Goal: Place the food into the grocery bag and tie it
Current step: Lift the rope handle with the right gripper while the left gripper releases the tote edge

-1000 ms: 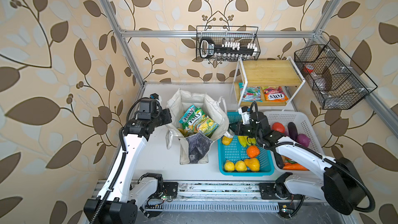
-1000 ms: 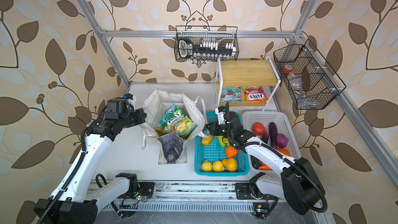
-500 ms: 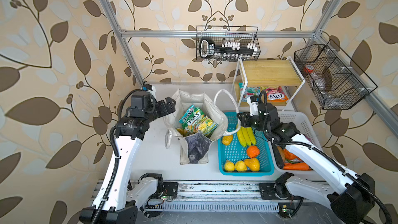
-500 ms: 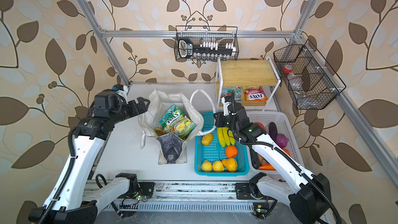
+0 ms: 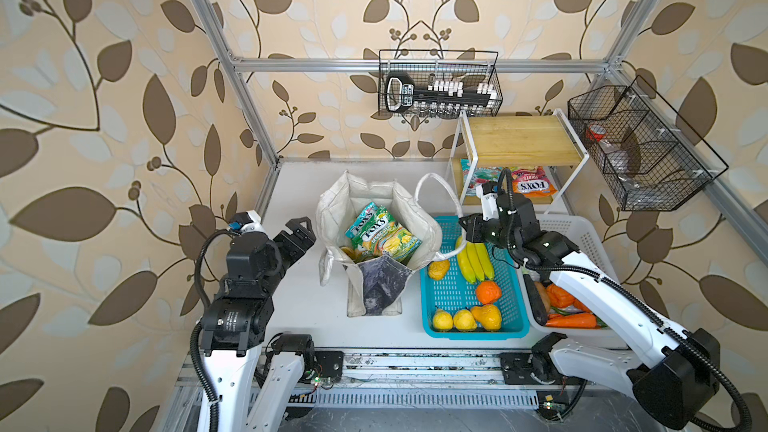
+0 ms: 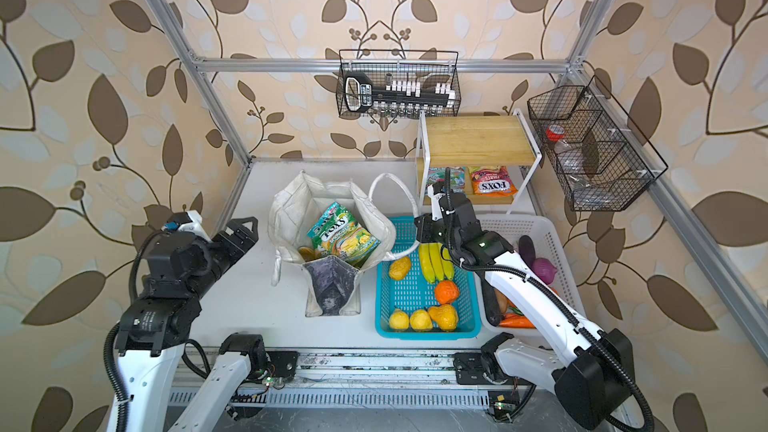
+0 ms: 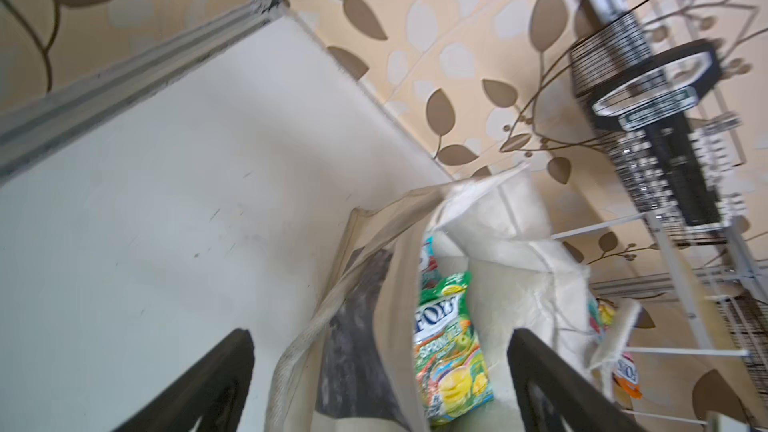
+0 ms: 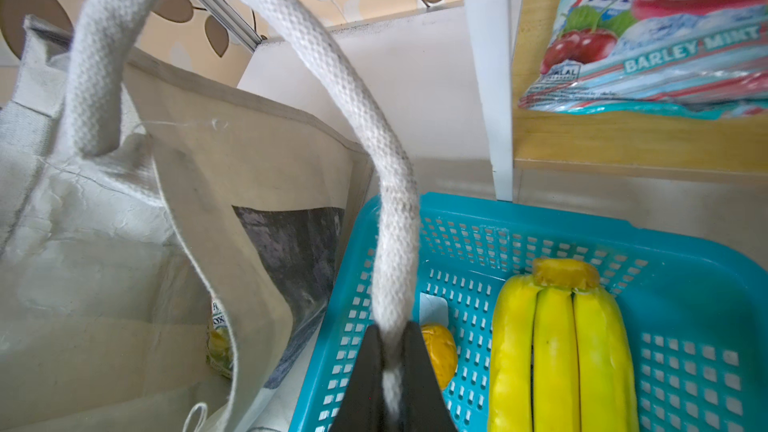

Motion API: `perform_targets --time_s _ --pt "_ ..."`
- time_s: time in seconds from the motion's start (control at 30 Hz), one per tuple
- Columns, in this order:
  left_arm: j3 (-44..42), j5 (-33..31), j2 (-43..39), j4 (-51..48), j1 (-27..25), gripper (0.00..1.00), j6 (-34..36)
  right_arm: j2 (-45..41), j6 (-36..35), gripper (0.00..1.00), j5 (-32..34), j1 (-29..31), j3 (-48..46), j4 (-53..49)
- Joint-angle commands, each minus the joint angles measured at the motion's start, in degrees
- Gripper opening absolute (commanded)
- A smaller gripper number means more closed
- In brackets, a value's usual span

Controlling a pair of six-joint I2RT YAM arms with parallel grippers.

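Note:
The off-white grocery bag [image 5: 376, 205] [image 6: 328, 201] stands open mid-table, with green and yellow snack packets [image 5: 380, 234] [image 7: 451, 351] inside. My right gripper [image 5: 465, 229] [image 8: 392, 338] is shut on the bag's right strap handle [image 8: 332, 60], holding it looped above the turquoise basket [image 5: 428, 313]. My left gripper [image 5: 305, 234] [image 6: 249, 234] [image 7: 380, 351] hangs open just left of the bag, holding nothing. The other handle [image 5: 326, 268] droops down the bag's left side. A banana bunch [image 5: 476, 259] [image 8: 561, 347] and yellow fruit [image 5: 453, 320] lie in the turquoise basket. A teal-red packet [image 8: 665, 35] lies on the shelf.
A white basket [image 5: 582, 234] of vegetables sits right of the turquoise one, under my right arm. A white-framed wooden shelf rack [image 5: 519, 139] stands at the back right with an orange FOX'S packet [image 5: 532, 187]. Black wire baskets [image 5: 440, 85] hang on the walls.
My left gripper has opened, let go of the bag's left edge and drawn back leftward. My right gripper has lifted the strap handle up and rightward over the turquoise basket.

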Motion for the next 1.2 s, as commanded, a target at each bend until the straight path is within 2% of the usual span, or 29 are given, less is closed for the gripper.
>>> perform_targets --time_s 0.0,0.1,0.2,0.27,0.33,0.43,0.57,0.6,0.63,0.67,0.77,0.8,0.83,0.87,0.9,0.97,1.07,1.17 --pt "-2.8 -0.6 -3.6 -1.4 0.8 0.95 -8.0 -1.5 -1.2 0.00 -2.5 -0.1 1.6 0.3" --pt "-8.8 3.7 -3.9 -0.8 0.8 0.95 -14.2 -0.8 -1.6 0.00 -3.5 -0.1 1.8 0.3" --pt "-21.2 8.0 -13.8 8.7 0.8 0.95 -25.1 -1.0 -1.9 0.00 -3.6 -0.3 1.5 0.5" --pt "-26.5 7.0 -18.4 11.7 0.8 0.97 -27.5 -1.0 -1.9 0.00 -4.1 -0.4 1.5 0.8" --pt "-28.9 7.3 -17.5 12.6 0.8 0.99 -28.3 -0.8 -1.7 0.00 -4.6 -0.4 1.3 1.0" --pt "-34.8 14.1 -12.2 24.6 0.8 0.99 -32.1 -0.5 -1.5 0.00 -4.9 -0.4 1.3 1.3" --pt "-35.5 13.8 -8.2 33.0 0.9 0.97 -30.7 -0.2 -1.2 0.00 -5.2 -0.2 1.3 1.4" --pt "-35.3 13.9 -7.9 33.2 0.8 0.90 -31.0 -0.2 -1.2 0.00 -5.3 -0.2 1.4 1.4" --pt "-35.1 14.2 -7.8 33.9 0.8 0.77 -31.1 -0.2 -1.3 0.00 -5.3 -0.2 1.5 1.4" --pt "-34.5 14.4 -7.9 34.1 0.9 0.58 -30.9 -0.2 -1.4 0.00 -5.2 -0.2 1.7 1.3" --pt "-32.4 13.2 -8.5 30.6 0.9 0.27 -29.7 -0.1 -1.9 0.00 -5.1 -0.3 2.3 0.7" --pt "-31.1 12.0 -8.8 28.3 0.8 0.19 -28.5 -0.1 -2.3 0.00 -4.7 -0.4 2.9 0.1" --pt "-30.3 11.0 -9.1 26.7 0.9 0.16 -27.8 -0.1 -2.6 0.00 -4.5 -0.5 3.5 -0.6" --pt "-26.3 6.9 -9.9 20.3 0.8 0.08 -24.4 -0.3 -3.3 0.00 -3.7 -0.8 4.8 -1.7" --pt "-14.2 -2.0 -10.1 9.1 0.8 0.00 -12.4 -0.7 -3.9 0.00 -2.0 -0.9 7.1 -2.9" --pt "-7.2 -3.8 -8.2 5.9 0.8 0.00 -7.2 -0.7 -4.5 0.00 -2.7 -0.9 9.5 -3.6" --pt "1.7 -3.1 -3.7 3.4 0.9 0.00 0.6 0.1 -5.6 0.00 -2.8 0.9 12.6 -3.9" --pt "8.7 2.8 2.0 3.6 0.8 0.00 5.7 1.4 -6.7 0.00 -0.9 4.3 16.0 -4.6"
